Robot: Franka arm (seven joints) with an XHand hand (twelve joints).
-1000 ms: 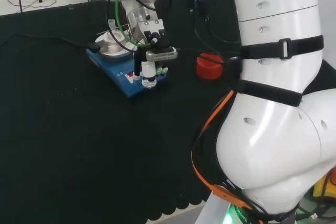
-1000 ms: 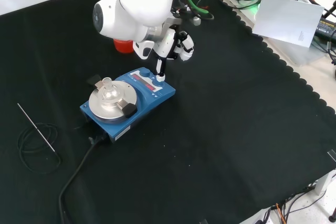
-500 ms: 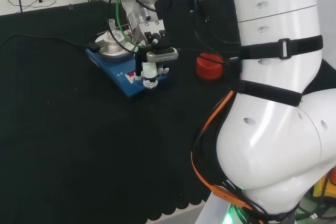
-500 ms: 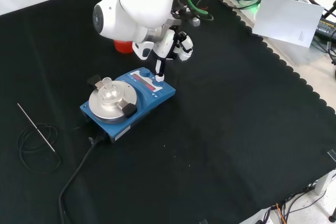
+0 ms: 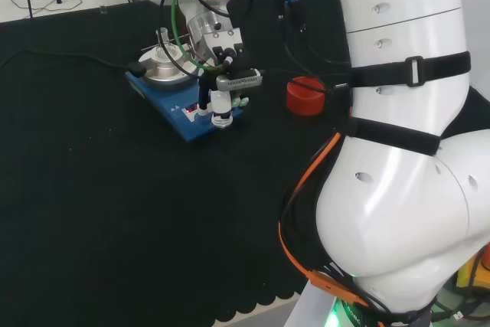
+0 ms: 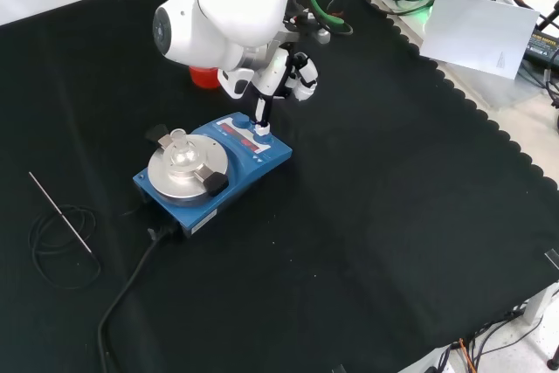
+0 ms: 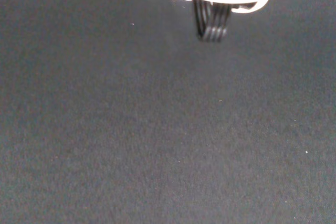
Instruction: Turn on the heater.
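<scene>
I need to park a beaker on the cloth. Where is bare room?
In the front view, the wide black cloth right of and below the blue heater is bare to its scalloped edge. Crowded: the robot hand over the heater's panel, the red cap behind, and the coiled wire probe with the power cable at left.

My own white link covers part of the red cap (image 6: 206, 77) in the front view, and whether my fingertip (image 6: 260, 116) touches the heater (image 6: 249, 163) is too small to tell

One blue heater (image 6: 214, 168), one glass flask (image 6: 179, 148) on it, one red ring (image 5: 305, 96), one thin rod (image 6: 59, 209).
</scene>
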